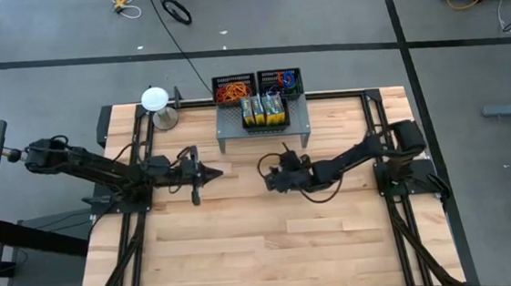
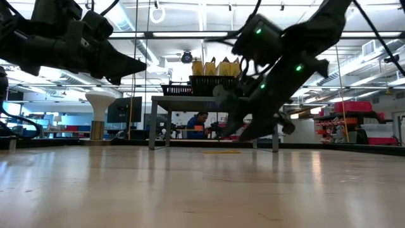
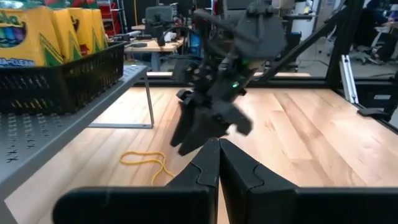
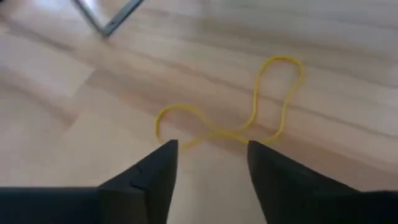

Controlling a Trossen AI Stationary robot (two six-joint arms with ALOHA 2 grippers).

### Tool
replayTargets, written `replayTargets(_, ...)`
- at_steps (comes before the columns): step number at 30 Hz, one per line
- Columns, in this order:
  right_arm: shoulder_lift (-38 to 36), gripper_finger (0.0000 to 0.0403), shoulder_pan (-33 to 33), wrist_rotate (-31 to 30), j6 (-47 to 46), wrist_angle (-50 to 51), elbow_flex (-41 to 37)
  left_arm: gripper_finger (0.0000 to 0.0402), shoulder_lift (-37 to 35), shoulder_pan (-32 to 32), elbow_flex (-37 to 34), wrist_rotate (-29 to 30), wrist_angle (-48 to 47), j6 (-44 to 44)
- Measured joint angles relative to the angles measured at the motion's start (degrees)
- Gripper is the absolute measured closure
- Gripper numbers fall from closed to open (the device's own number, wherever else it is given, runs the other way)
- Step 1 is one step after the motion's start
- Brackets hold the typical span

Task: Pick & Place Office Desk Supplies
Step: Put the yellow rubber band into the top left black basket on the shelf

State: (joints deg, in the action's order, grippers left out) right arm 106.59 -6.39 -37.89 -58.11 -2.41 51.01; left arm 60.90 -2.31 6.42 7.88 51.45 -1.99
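A yellow rubber-band loop (image 4: 249, 106) lies flat and twisted on the wooden table, in front of the grey shelf; it also shows as the yellow band (image 3: 146, 162) in the left wrist view. My right gripper (image 4: 211, 149) is open and hovers low over the band's near part, its fingertips on either side of it without touching. My left gripper (image 3: 219, 152) is shut and empty, held above the table left of the band and pointing at the right gripper (image 1: 267, 177). Black mesh trays (image 1: 233, 90) with rubber bands and yellow-green card boxes (image 1: 262, 111) sit on the shelf.
The grey perforated shelf (image 1: 263, 129) stands on legs at the table's far middle. A white flared, flat-topped piece on a metal cylinder is at the far left. Bare wood (image 1: 263, 243) stretches toward the near edge. A person sits in the room beyond the table (image 2: 199, 120).
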Motion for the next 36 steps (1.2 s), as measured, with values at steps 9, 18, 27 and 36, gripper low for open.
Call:
replayTargets(9,5.3,0.0179,2.7,-4.8,-4.7,0.7,2.3,0.0392,0.0,-0.4,0.0,0.2,-0.9,0.5)
replayTargets(18,6.3,0.0199,4.8,-2.8,-2.3,0.5,2.3,0.0392,0.0,-0.4,0.0,0.2,-0.8,1.1)
replayTargets(27,7.0,0.0308,4.5,-1.9,1.8,0.5,2.4,0.0392,0.0,-0.4,0.0,0.2,-0.8,2.1)
replayTargets(36,2.4,0.039,-1.4,3.0,12.7,-1.1,2.3,0.0371,0.0,-0.4,0.0,0.2,-0.8,2.6)
